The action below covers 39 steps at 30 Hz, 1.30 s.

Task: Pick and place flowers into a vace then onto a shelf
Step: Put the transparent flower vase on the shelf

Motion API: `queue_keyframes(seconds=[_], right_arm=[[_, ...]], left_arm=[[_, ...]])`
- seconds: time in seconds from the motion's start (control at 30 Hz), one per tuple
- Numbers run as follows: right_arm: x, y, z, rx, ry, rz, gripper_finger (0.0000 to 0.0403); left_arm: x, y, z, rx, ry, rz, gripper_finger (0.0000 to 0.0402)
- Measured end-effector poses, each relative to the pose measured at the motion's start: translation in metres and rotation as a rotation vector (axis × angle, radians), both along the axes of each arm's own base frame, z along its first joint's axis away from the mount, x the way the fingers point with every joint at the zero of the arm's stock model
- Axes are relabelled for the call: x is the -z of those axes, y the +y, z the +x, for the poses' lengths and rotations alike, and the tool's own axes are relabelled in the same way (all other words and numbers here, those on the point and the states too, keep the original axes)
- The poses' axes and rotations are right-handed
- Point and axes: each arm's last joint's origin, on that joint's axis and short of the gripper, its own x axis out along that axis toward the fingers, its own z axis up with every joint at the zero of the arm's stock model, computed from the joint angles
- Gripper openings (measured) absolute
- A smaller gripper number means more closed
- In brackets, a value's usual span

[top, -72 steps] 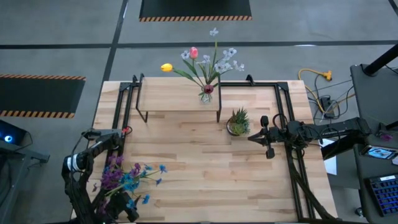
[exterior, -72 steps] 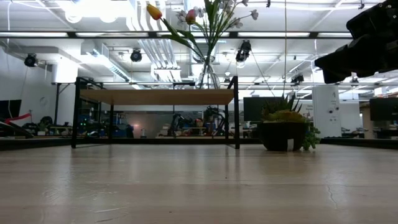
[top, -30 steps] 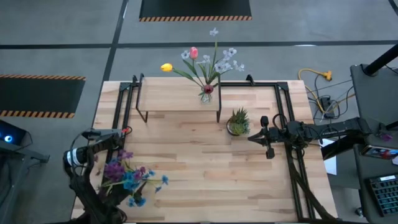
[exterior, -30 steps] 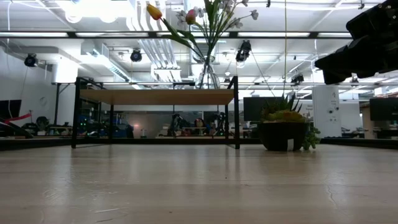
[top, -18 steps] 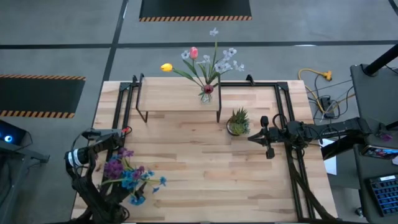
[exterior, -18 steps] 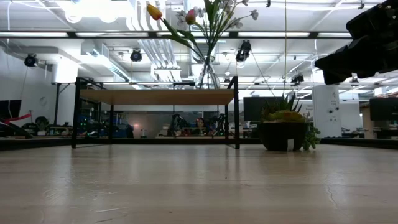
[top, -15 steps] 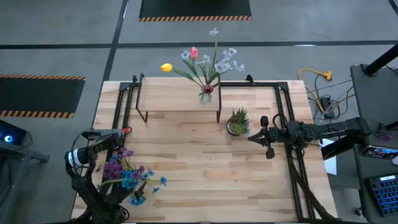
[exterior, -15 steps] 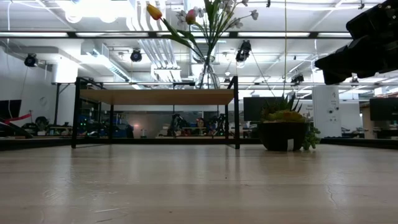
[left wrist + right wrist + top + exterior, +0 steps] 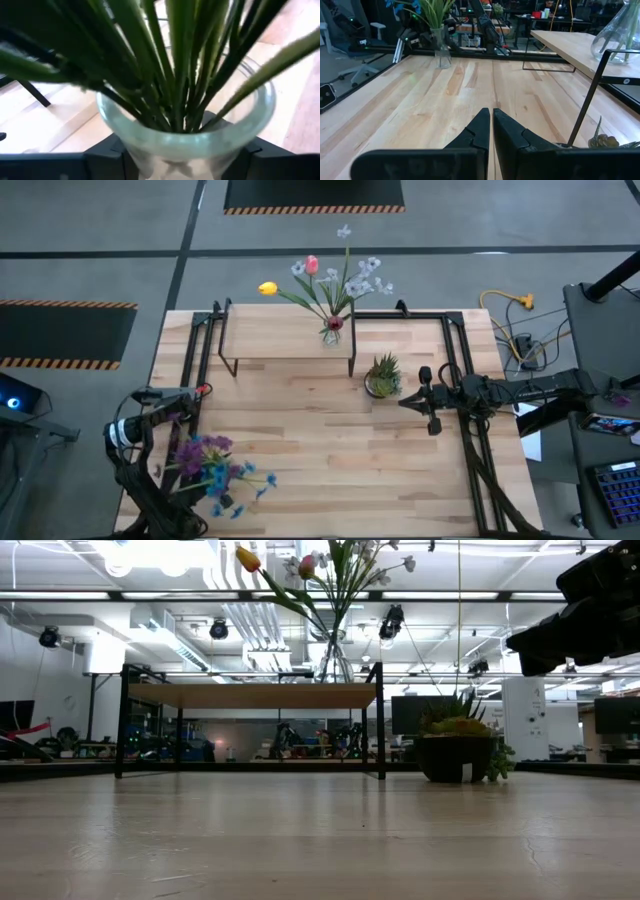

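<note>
A clear glass vase [image 9: 185, 135] full of green stems sits between my left gripper's [image 9: 185, 162] fingers near the table's near-left corner. Its purple and blue flowers [image 9: 215, 473] hide the gripper from above. The right wrist view shows this vase [image 9: 442, 52] far off, upright. A second vase [image 9: 333, 330] with yellow, pink and white flowers [image 9: 335, 275] stands on the shelf [image 9: 285, 335] near its right end. My right gripper [image 9: 408, 402] hangs shut over the table's right part, touching nothing. My left gripper holds the glass vase by its body just below the flared rim [image 9: 150, 137], one dark finger [image 9: 107, 155] on each side. The vase stands upright in the hold. Whether its base [image 9: 443, 64] rests on the table or is lifted, I cannot tell.
A small spiky potted plant [image 9: 383, 377] stands on the table just right of the shelf and close to my right gripper. The shelf's black legs [image 9: 380, 720] stand at the table's far side. Black frame rails [image 9: 465, 410] run along both table sides. Bare wood [image 9: 330, 460] lies between the arms.
The purple and blue blooms in the vase held by my left gripper have shifted a little toward the table's right. My right arm and the vase on the shelf have kept still.
</note>
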Motion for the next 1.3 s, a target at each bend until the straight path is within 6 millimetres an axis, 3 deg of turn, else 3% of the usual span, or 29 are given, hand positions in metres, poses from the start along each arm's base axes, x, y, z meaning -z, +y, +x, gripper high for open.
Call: queue_keyframes(seconds=[0.2, 0.67, 0.83, 1.03, 1.3], right_arm=[[0.000, 0.000, 0.000, 0.000, 0.000, 0.004, 0.0013], [0.000, 0.000, 0.000, 0.001, -0.001, 0.004, 0.0013], [0.000, 0.000, 0.000, 0.001, -0.001, 0.004, 0.0013], [0.000, 0.000, 0.000, 0.001, -0.002, 0.004, 0.0013], [0.000, 0.000, 0.000, 0.002, -0.001, 0.016, 0.0013]], left_arm=[[-0.007, 0.001, 0.008, 0.075, -0.131, -0.012, 0.0165], [-0.061, 0.038, 0.071, 0.124, -0.328, 0.128, 0.0165], [-0.082, 0.044, 0.089, 0.094, -0.253, 0.178, 0.0162], [-0.098, 0.045, 0.116, 0.099, 0.044, 0.168, 0.0160], [-0.115, 0.040, 0.153, 0.221, 0.138, 0.160, 0.0159]])
